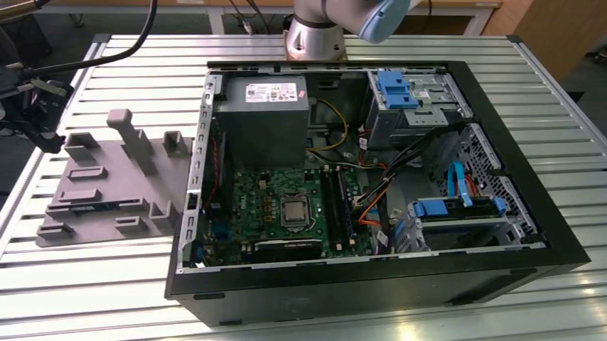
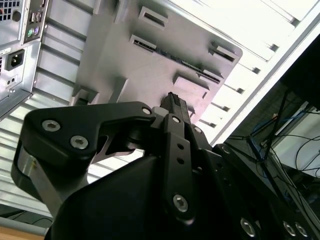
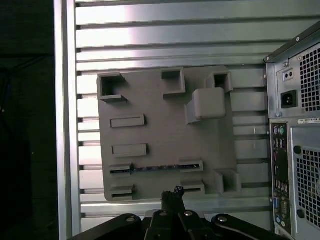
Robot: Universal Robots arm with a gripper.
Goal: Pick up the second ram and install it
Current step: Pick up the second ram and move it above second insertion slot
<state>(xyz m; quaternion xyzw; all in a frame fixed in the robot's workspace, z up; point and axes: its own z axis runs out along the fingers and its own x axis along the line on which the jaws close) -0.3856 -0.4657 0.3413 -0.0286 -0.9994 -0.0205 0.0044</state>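
The second ram (image 3: 155, 169) is a thin blue-green stick lying on edge between two holders of the grey fixture plate (image 3: 165, 135). It also shows in the second wrist view (image 2: 172, 58) and, in the exterior view, as a bluish strip (image 1: 95, 207) on the plate (image 1: 104, 185). My gripper (image 3: 173, 192) hangs well above the plate's edge nearest the ram, clear of it. Its fingers are shut with nothing between them, and in the second wrist view the gripper (image 2: 173, 100) points down at the plate. The motherboard's black slots (image 1: 334, 202) lie inside the open case.
The open computer case (image 1: 379, 284) stands at the exterior view's right of the plate on a slatted metal table (image 1: 95, 284). Its rear panel (image 3: 295, 150) is close to the plate. Upright grey blocks (image 1: 128, 138) rise from the plate. The arm's base (image 1: 316, 32) stands behind the case.
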